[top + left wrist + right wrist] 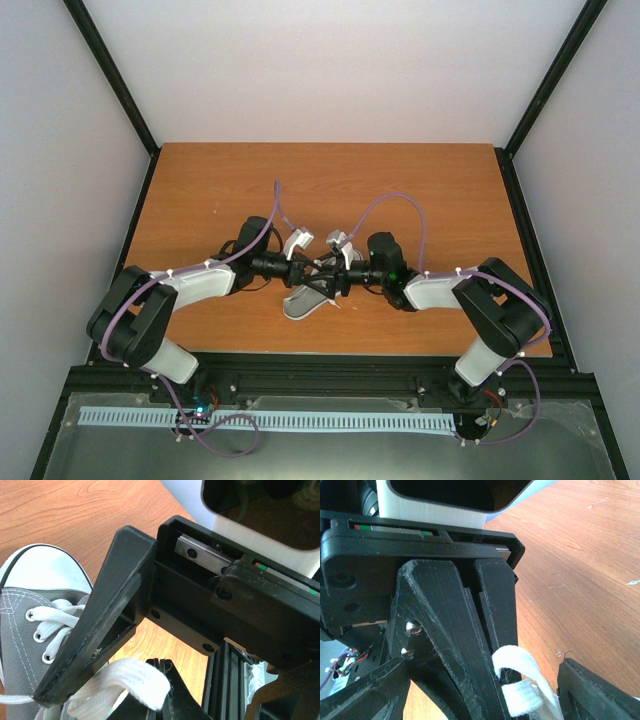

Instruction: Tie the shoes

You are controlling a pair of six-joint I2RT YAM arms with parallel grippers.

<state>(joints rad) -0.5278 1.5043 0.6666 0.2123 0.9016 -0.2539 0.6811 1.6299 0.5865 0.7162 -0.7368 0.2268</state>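
Observation:
The grey shoe [300,303] with its white toe cap lies on the table between the two arms, and it also shows in the left wrist view as the shoe [20,615] at the left. My left gripper [312,272] hovers just above it. The left gripper [165,664] is shut, with a loop of white lace [130,680] pinched at its tips. My right gripper [337,280] faces it head-on. The right gripper [485,700] is open wide, its jaws straddling the left fingers [470,630] and the lace loop [520,665]. One right finger [100,630] crosses in front of the shoe's eyelets.
The wooden table [220,190] is bordered by a black frame, with white walls behind and at the sides. A black rail [330,375] runs along the near edge under the arm bases. Purple cables arc over both wrists.

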